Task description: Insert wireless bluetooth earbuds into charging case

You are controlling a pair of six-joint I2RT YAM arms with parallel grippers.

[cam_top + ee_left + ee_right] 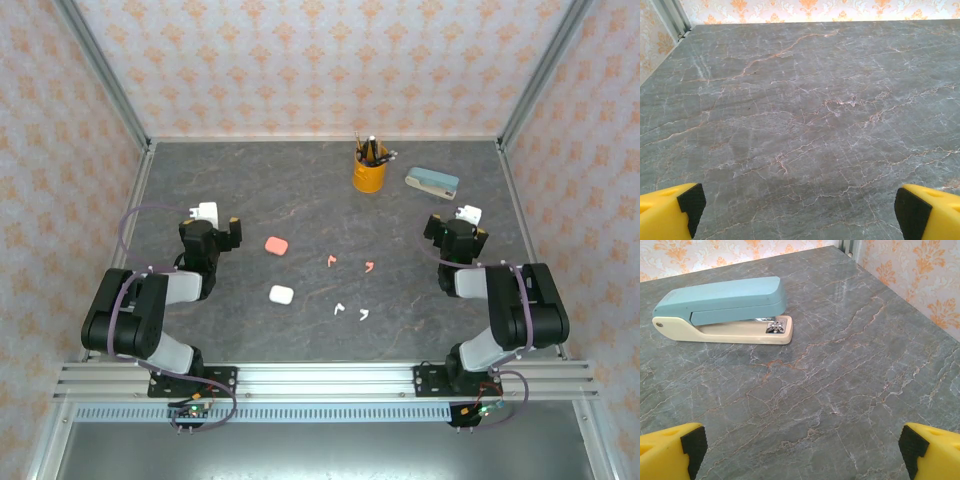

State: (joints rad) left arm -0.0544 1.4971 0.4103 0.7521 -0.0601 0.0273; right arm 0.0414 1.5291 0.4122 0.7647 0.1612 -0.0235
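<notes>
Two pairs of jaws wide apart and empty: left gripper (800,212) over bare table (805,100), right gripper (800,452) over the same grey, veined top, just short of a blue-and-cream stapler (722,310). Farther out, between the arms, pink earbuds (331,261) and white earbuds (340,308) loose on the table, right of a pink case (276,245) and a white case (281,295); yellow cup (369,175) of pens at the back, orange-patterned wallpaper (300,60) on three sides. Yellow fingers (670,215) cut off at the lower corners; earbud shapes and case lids too small to make out.
</notes>
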